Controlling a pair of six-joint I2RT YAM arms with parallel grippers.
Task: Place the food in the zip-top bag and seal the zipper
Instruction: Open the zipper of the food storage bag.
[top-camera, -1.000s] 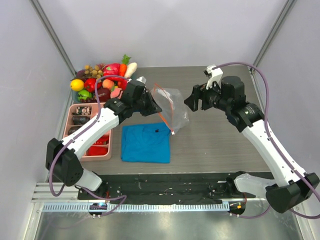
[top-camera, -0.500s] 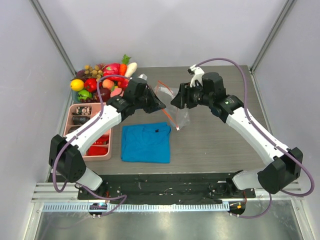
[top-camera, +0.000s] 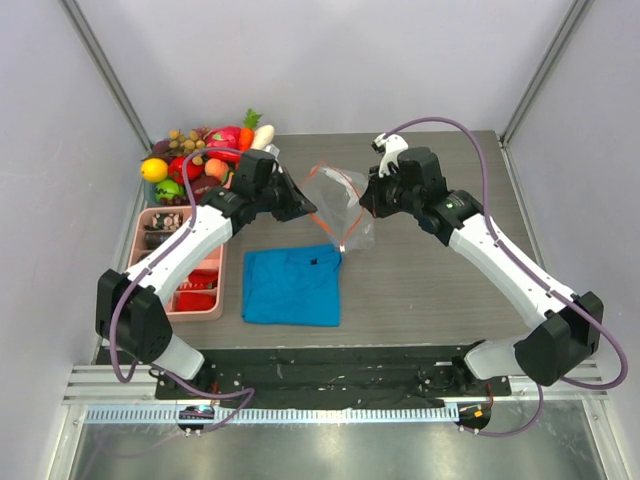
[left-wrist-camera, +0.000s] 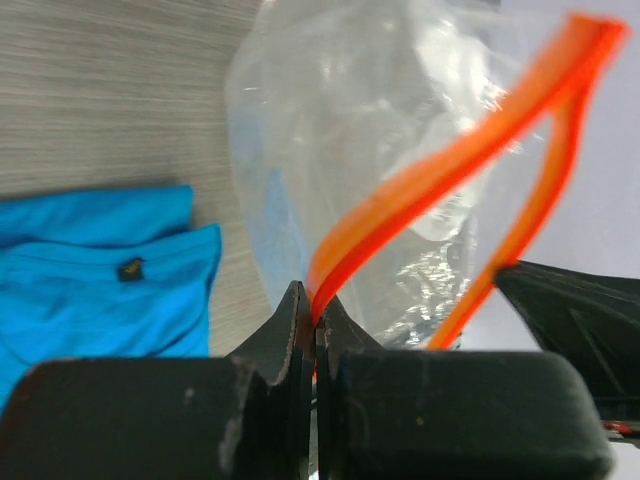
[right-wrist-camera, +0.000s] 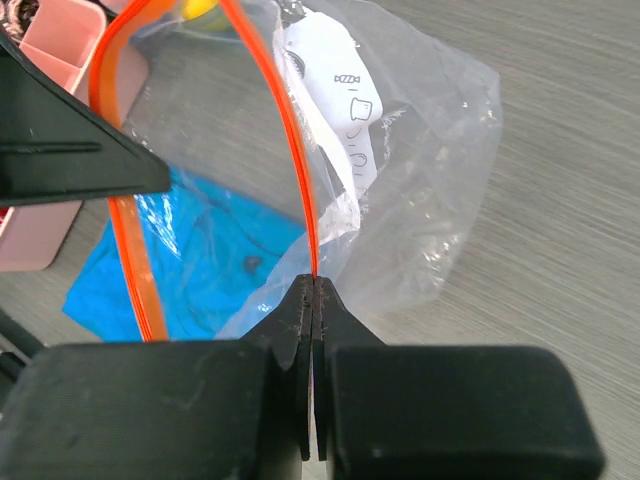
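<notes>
Zip-top bag (top-camera: 345, 195) hangs mid-table between the two arms, mouth spread open. Left gripper (left-wrist-camera: 315, 318) is clamped tight on one side of the orange-red zipper (left-wrist-camera: 430, 185); right gripper (right-wrist-camera: 313, 285) is clamped tight on the opposite side of the strip. The bag's lower corner sits over the far edge of the blue cloth (top-camera: 290, 288); contact unclear. Food (top-camera: 205, 155) is piled at the far left corner of the table (top-camera: 430, 280), well apart from the bag. Pink tray (top-camera: 196, 317) lies left of the cloth.
</notes>
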